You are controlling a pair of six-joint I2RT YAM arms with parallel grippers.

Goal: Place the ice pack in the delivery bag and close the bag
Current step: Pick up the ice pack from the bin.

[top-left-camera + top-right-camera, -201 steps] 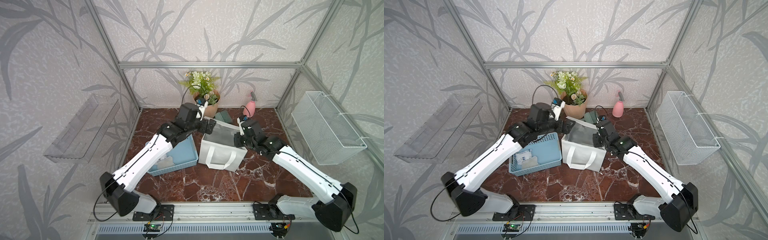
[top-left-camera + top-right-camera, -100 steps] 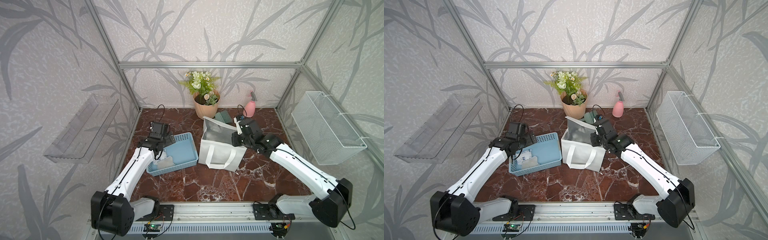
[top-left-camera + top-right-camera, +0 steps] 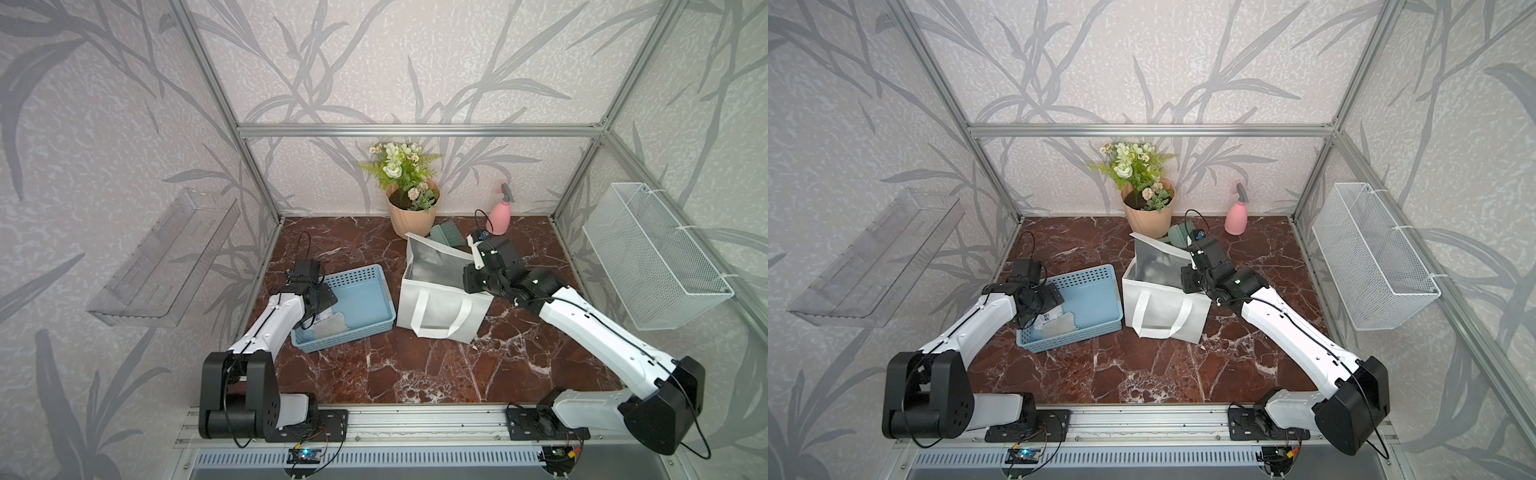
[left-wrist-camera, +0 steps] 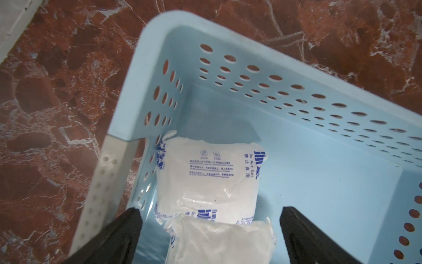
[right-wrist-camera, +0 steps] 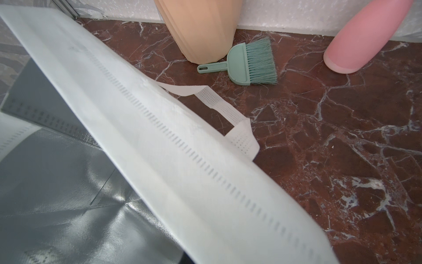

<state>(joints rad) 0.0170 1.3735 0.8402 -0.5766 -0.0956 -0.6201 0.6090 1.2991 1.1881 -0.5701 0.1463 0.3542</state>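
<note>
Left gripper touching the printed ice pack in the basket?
Apart. Left wrist view: the left gripper stands open, and bare blue basket shows between each finger and the printed ice pack.

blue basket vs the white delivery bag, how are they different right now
The blue basket is low, rigid perforated plastic; the delivery bag is taller, white fabric with loop handles and silver lining. The basket holds two ice packs; none shows in the bag. The left gripper hangs open over the basket; the right gripper is shut on the bag's rim. Both stand open-topped on the marble tabletop.
</note>
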